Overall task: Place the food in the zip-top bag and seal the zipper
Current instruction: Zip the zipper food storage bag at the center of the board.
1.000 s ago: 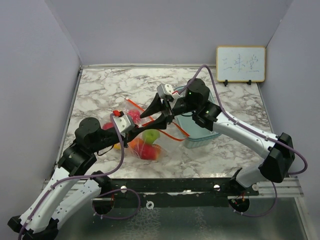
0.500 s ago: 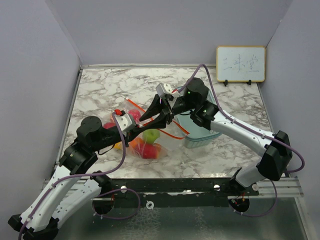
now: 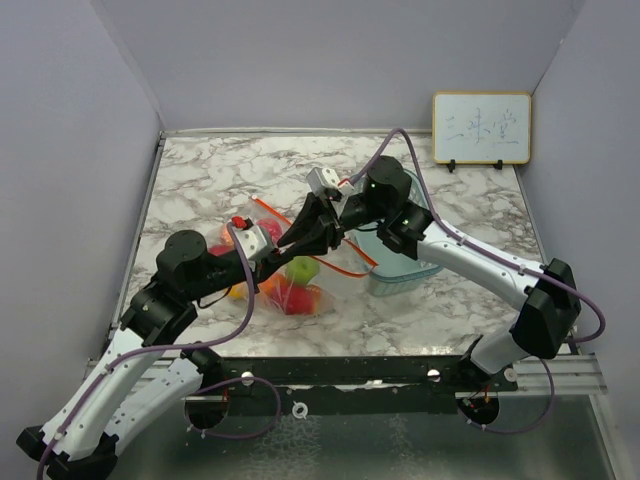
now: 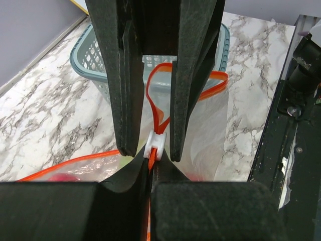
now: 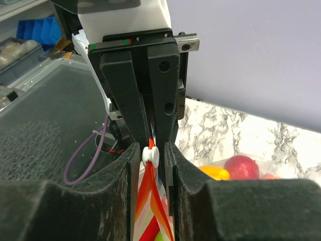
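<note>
Left wrist: thin orange-red zipper (image 4: 156, 113) strip

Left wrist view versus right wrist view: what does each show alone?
Only the left wrist view shows the teal lattice plastic basket and the open loop of the orange-red zipper strip. Only the right wrist view shows blue bins and the left arm's white wrist housing. Both show the small white slider on that strip, bracketed by the right gripper, with the left gripper clamped beside it.
</note>
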### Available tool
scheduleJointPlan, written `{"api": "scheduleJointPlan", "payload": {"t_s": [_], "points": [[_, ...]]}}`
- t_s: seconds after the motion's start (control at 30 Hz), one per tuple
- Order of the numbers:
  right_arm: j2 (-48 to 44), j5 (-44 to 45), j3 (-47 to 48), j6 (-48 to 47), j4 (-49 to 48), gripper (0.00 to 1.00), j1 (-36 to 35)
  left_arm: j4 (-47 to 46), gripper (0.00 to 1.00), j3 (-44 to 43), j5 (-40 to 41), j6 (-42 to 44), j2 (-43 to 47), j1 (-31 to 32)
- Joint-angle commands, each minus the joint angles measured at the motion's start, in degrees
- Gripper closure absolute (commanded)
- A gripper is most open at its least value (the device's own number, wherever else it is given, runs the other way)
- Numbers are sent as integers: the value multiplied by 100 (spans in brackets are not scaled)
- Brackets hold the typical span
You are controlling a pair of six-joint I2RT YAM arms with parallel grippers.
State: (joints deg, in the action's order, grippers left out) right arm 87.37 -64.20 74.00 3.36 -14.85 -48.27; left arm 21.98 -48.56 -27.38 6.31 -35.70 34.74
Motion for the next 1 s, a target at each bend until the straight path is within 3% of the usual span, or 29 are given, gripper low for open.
{"api": "scheduleJointPlan", "payload": {"t_s": [0.0,0.1,0.2,0.23,0.63,0.97], "points": [[93,-72,176,34,69,73,-51,-219,100,-259,34,-64,-9,24],[71,-38,165,34,79,77,-51,-221,100,-271,36,-56,-15,24],[43,71,178,26,139,98,-51,-213,100,-262,60,-60,-2,24],[30,143,183,25,170,99,-51,-215,100,-260,72,-58,10,24],[-339,1514,-104,-907,1375,99,22,324,100,-674,1270,110,684,24],[-415,2103,-329,-1289,1748,99,247,753,100,-1093,1495,152,992,32]]}}
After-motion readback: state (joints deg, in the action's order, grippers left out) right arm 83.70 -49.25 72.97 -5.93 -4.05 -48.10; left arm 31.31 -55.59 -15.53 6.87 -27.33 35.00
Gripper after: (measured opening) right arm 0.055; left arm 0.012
